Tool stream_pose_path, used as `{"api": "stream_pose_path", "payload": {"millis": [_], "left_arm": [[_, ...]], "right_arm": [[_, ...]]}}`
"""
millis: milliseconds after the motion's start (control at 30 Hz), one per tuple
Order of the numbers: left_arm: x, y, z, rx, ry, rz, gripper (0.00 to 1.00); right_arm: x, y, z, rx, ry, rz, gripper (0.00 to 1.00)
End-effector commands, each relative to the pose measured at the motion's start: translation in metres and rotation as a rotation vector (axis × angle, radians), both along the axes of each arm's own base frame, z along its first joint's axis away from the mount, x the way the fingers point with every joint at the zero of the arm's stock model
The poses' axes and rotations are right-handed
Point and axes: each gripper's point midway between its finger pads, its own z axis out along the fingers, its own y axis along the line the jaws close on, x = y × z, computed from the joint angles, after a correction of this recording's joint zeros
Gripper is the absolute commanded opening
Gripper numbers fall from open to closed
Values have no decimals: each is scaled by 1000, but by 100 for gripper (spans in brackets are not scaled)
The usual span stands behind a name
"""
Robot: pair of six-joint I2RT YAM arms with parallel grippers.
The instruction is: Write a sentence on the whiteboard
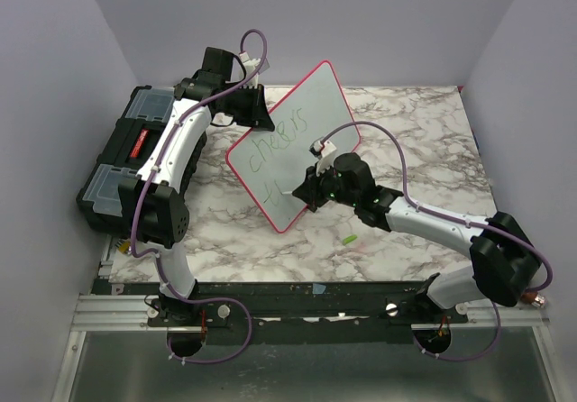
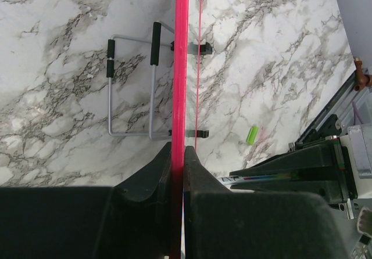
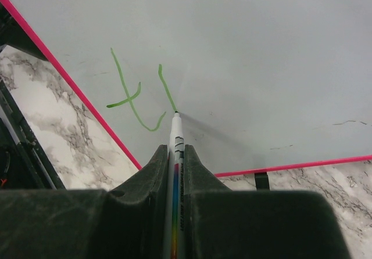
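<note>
Green strokes of the sentence (image 1: 281, 141) run across the whiteboard (image 1: 325, 105), propped tilted on the counter (image 1: 424, 132). My left pincer (image 2: 178, 148) pinches its rim — my right pincer (image 3: 176, 150) clamps a marker (image 3: 176, 132), tip on the board.

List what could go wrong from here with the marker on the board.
The left gripper pinches the whiteboard only at its rim; marker pressure may pivot or slip it, distorting the sentence. The right gripper has the tip close to the lower rim, so strokes might run off. The loose green cap could get swept away.
</note>
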Motion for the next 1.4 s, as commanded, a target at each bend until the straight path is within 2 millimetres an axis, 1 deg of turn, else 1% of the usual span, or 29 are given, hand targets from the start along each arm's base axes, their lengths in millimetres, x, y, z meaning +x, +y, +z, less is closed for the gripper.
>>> {"api": "stream_pose_path", "payload": {"millis": [0, 67, 333, 633, 833, 967, 1067, 1233, 1367], "left_arm": [[17, 9, 4, 39, -93, 18, 0], [16, 9, 4, 39, -93, 17, 0], [15, 9, 3, 39, -93, 17, 0], [13, 9, 3, 37, -92, 13, 0], [13, 9, 2, 35, -88, 11, 0], [13, 9, 3, 35, -91, 12, 0], [13, 9, 3, 36, -90, 13, 0], [14, 9, 3, 36, -91, 14, 0], [14, 9, 3, 37, -90, 15, 0]], "right_arm": [[3, -11, -9, -40, 0, -43, 1], [5, -12, -8, -46, -6, -56, 1], [19, -11, 10, -39, -49, -99, 1], [33, -1, 27, -23, -82, -107, 1], [31, 9, 36, 10, -76, -74, 1], [25, 16, 40, 40, -71, -24, 1], [18, 21, 38, 53, -62, 18, 1], [13, 21, 33, 53, -46, 39, 1], [12, 17, 34, 51, -54, 25, 1]]}}
